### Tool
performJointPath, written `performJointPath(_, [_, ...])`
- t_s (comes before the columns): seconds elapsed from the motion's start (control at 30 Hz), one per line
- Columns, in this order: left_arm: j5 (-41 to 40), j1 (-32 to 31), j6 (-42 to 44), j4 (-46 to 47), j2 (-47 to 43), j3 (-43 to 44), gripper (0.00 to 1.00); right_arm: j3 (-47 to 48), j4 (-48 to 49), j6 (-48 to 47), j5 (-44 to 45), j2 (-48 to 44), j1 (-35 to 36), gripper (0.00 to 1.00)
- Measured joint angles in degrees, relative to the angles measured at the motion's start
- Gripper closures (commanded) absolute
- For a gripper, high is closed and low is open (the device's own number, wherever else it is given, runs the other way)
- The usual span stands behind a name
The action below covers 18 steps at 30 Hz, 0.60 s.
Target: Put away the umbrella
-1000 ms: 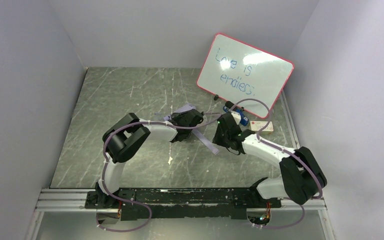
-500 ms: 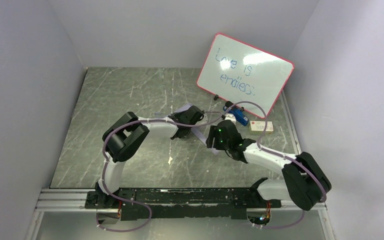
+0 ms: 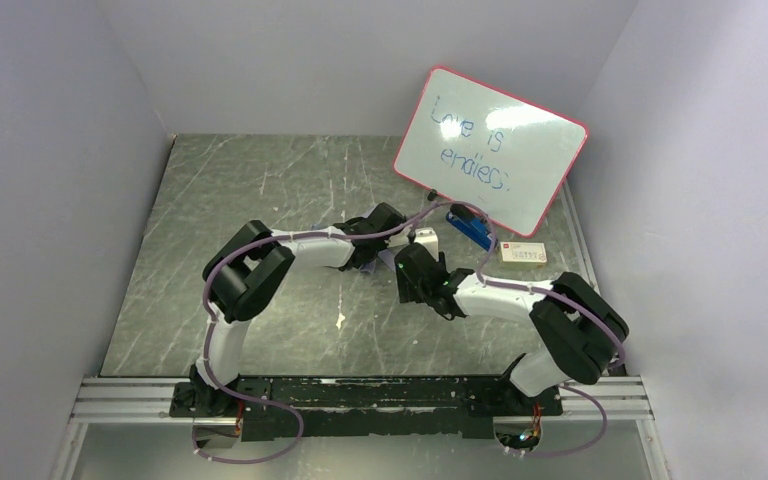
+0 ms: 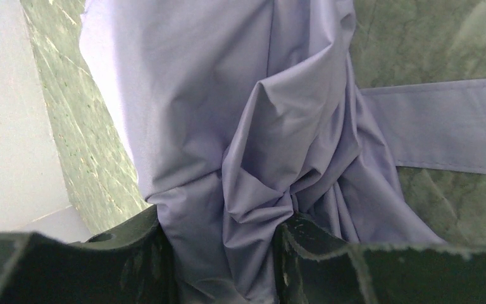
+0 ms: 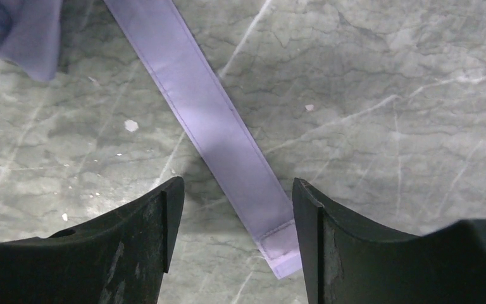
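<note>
The umbrella lies folded on the table, a bunch of lavender fabric that fills the left wrist view. My left gripper is shut on a fold of this fabric. A flat lavender strap runs off to the right from the bunch. In the right wrist view the strap lies diagonally on the table, its stitched end between the fingers of my open right gripper, which is just above it. From above, both grippers cover most of the umbrella.
A pink-framed whiteboard leans at the back right. A blue stapler and a small white box lie in front of it. Grey walls close in the green marbled table on three sides.
My right gripper has moved left and come over the strap's end, now hiding it from above. My left gripper has stayed almost in place with the fabric.
</note>
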Motion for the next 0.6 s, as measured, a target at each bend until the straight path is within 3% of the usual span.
performJointPath(0.6, [0.9,0.3,-0.3,-1.5,0.2,0.9,0.95,8.0,-8.3,0.7,-2.5,5.8,-1.5,0.42])
